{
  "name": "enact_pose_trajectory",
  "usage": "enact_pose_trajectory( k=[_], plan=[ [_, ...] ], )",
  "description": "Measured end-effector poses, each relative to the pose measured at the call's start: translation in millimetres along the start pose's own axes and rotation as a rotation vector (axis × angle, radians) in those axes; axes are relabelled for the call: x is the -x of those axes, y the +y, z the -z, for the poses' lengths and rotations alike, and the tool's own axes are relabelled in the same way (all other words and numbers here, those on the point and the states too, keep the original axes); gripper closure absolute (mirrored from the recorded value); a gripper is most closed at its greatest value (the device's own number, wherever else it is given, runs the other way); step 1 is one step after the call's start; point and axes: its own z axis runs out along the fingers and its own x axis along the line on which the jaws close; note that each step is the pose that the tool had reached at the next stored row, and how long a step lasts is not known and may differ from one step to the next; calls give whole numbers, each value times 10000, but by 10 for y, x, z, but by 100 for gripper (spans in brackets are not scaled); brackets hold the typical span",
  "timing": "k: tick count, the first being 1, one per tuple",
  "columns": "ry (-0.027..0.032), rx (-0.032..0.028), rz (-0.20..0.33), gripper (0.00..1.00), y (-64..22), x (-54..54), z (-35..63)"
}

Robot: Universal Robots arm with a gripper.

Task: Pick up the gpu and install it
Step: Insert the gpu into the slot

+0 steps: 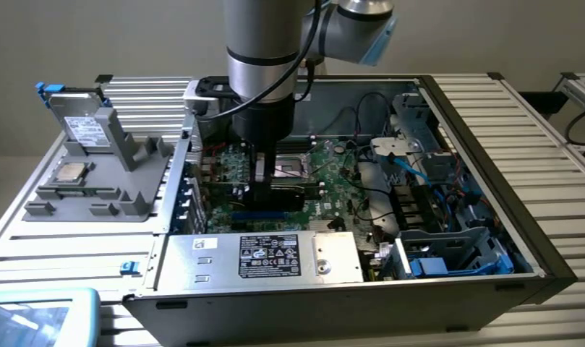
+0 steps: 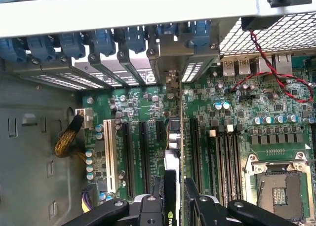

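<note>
The gpu [image 2: 173, 147] stands on edge over the green motherboard [image 2: 232, 95], seen edge-on as a thin dark card. Its silver end bracket [image 2: 170, 80] meets the slot openings in the case's rear wall. It runs in line with the long black expansion slots [image 2: 131, 157]; I cannot tell how deep it sits. My gripper [image 2: 175, 199] is shut on the gpu, one black finger [image 2: 154, 204] on each side. In the exterior view the gripper [image 1: 272, 189] reaches straight down into the open computer case [image 1: 485, 130], with the dark gpu [image 1: 297, 189] at the motherboard.
A silver power supply [image 1: 263, 256] fills the case's near side. A blue drive cage [image 1: 456, 253] and cables sit at the exterior view's right. The open CPU socket [image 2: 279, 191] lies beside the gpu. Outside, a grey fixture [image 1: 109, 181] holds a silver drive [image 1: 84, 126] and a chip [image 1: 70, 172].
</note>
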Motion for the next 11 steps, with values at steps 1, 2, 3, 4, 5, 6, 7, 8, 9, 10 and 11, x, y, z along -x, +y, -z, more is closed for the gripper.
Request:
enact_pose_trajectory(
  k=[1, 2, 3, 4, 5, 6, 7, 8, 9, 10, 11],
  plan=[
    [-1, -1, 20, 72, -2, 2, 0],
    [1, -3, 65, 72, -5, 4, 0],
    [2, -5, 119, 72, -8, 5, 0],
    [5, -6, 145, 72, -9, 5, 0],
    [8, -6, 146, 72, -9, 5, 0],
    [9, -6, 147, 72, -9, 5, 1],
    [10, -7, 162, 72, -16, 7, 1],
    [11, -8, 199, 72, -22, 9, 1],
    [12, -10, 245, 72, -22, 10, 1],
    [13, -10, 266, 72, -22, 11, 1],
    [13, -11, 266, 72, -22, 11, 1]
  ],
)
